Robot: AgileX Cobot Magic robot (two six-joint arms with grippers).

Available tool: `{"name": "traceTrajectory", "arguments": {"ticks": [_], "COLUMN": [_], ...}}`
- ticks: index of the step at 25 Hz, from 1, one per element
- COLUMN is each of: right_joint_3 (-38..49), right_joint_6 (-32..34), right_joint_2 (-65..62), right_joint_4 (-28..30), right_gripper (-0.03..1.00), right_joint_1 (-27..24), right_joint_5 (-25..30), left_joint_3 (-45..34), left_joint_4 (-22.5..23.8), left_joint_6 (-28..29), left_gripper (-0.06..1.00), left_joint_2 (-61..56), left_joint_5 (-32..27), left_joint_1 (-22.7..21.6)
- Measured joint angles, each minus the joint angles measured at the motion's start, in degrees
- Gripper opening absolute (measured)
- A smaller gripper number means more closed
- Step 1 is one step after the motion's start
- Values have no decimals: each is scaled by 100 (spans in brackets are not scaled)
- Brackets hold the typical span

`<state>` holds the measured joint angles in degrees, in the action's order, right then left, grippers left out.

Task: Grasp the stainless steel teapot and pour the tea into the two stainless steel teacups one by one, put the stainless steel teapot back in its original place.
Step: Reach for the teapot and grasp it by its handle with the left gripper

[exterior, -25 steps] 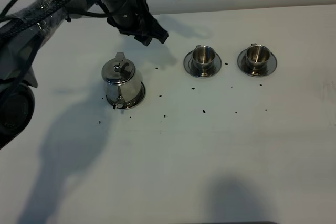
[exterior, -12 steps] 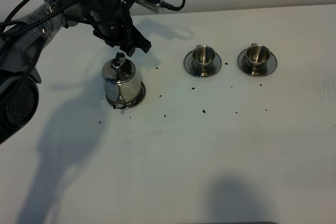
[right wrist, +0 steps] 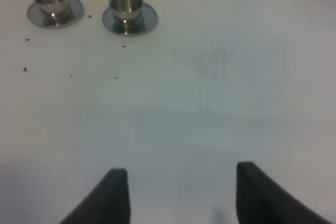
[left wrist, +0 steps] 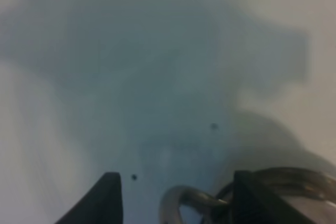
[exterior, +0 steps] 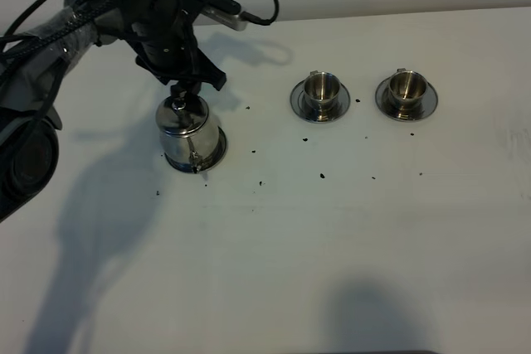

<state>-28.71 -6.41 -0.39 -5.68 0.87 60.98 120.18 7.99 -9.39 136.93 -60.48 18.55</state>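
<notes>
The left end effector (left wrist: 176, 179) hangs low over the stainless steel teapot (exterior: 187, 132), fingers spread, one on either side of the loop handle (left wrist: 189, 193). The wrist view is blurred, so I cannot tell whether a finger touches the handle. The teapot stands upright, left of centre on the bench (exterior: 332, 246), seated on its round steel base (exterior: 221, 145), spout toward the near edge. To its right, well apart from it, two stainless steel teacups stand side by side, each upright on its own saucer: first cup (exterior: 321, 87), second cup (exterior: 406, 85). Cup contents not discernible. The right end effector (right wrist: 178, 184) is spread, holding nothing, above bare bench. Dark specks (exterior: 322, 176) are scattered between teapot and cups.
</notes>
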Motion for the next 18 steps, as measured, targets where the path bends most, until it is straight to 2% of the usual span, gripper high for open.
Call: {"name": "traceTrajectory", "arguments": {"ticks": [8, 18], "right_joint_3": [0, 0], "right_joint_6": [0, 0], "right_joint_2": [0, 0], "right_joint_4": [0, -4], "right_gripper": [44, 44], "right_joint_1": [0, 0], "right_joint_5": [0, 0], "left_joint_3": [5, 5], "left_joint_4": [226, 305], "left_joint_6": [164, 237], "left_gripper": [50, 50], "left_joint_2": [0, 0], "left_joint_5": [-170, -722], "left_joint_1": [-163, -483]}}
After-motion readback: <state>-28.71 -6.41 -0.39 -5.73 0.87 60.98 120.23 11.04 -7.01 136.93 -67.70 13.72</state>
